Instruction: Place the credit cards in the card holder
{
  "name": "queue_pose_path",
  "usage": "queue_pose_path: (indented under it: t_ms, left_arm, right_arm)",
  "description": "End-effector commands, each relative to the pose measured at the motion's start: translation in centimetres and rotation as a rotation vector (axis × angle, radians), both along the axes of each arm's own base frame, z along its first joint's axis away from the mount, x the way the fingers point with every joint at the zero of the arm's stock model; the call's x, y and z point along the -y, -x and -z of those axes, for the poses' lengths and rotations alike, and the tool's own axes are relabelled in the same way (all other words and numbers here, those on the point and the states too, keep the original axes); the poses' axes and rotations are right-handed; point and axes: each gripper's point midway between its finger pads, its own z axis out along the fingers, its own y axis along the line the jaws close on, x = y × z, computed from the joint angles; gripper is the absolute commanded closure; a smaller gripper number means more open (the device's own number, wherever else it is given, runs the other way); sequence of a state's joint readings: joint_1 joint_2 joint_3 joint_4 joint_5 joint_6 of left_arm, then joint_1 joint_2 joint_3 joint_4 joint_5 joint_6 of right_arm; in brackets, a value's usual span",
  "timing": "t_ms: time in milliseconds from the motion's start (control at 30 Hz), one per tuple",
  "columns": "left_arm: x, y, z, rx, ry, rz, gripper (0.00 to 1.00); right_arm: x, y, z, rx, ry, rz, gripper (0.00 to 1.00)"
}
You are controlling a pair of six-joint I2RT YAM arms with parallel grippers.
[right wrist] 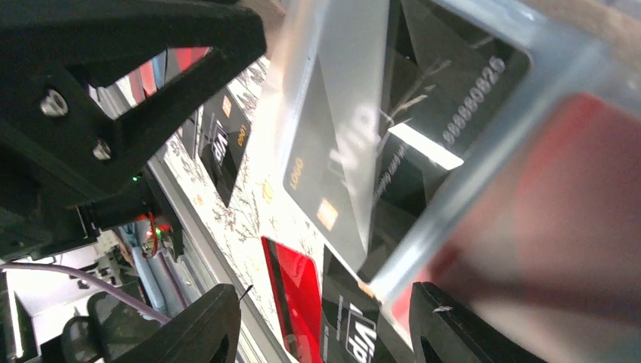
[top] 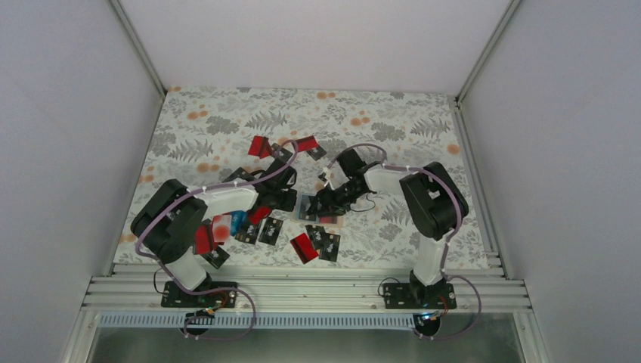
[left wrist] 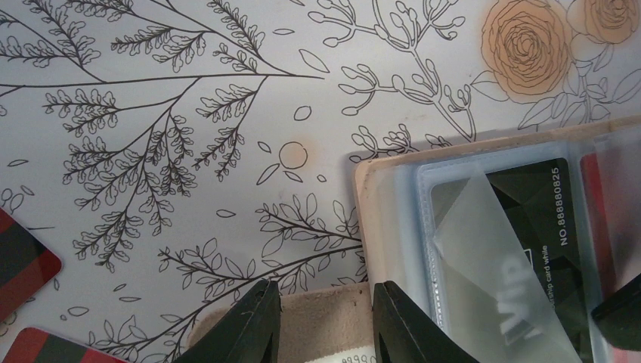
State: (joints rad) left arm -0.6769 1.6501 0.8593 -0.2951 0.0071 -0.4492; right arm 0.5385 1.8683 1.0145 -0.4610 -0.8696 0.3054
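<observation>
The card holder (left wrist: 378,227) runs off right and bottom edges; its red card (right wrist: 559,197) is blurred, print possibly unreadable.

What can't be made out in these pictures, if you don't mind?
- Top view: the card holder is mostly hidden under the right tool.
- Left wrist view: whether the left tool pinches the holder's tan flap; the bottom edge cuts it off.
- Right wrist view: the card at the pocket is blurred, its depth unclear.
</observation>
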Motion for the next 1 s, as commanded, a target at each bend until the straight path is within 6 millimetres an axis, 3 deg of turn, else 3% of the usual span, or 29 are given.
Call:
queue_pose_path:
  t_ms: [0, 167, 333, 533, 667, 867, 967]
  left_arm:
    - [-0.3, 0.1, -1.3, 0.019, -0.001, -0.010, 0.67]
    - [0.0, 0.5, -2.5, 0.017, 0.014, 0.000, 0.67]
    - [1.8, 1.9, -3.9, -0.022, 0.090, 0.061, 0.67]
    - [3.8, 3.5, -4.1, -0.113, 0.210, 0.115, 0.61]
    - [4.1, 3.6, -3.1, -0.157, 0.217, 0.104, 0.60]
    - [4.4, 4.0, -2.4, -0.192, 0.238, 0.106, 0.58]
    - [4.4, 4.0, -2.0, -0.201, 0.234, 0.105, 0.55]
  right_arm:
    - [1.4, 0.9, -0.5, 0.033, 0.074, 0.014, 0.42]
    - [2.0, 0.5, -1.7, 0.087, 0.096, 0.044, 0.42]
    - [2.3, -0.9, -2.2, 0.157, 0.123, 0.111, 0.47]
    - [1.6, -2.3, -3.1, 0.219, 0.070, 0.163, 0.67]
    - [0.7, -3.0, -3.6, 0.235, 0.032, 0.169, 0.81]
    - [0.5, -3.0, -1.1, 0.189, 0.056, 0.164, 0.95]
    - [0.3, -2.9, -0.4, 0.187, 0.060, 0.152, 0.96]
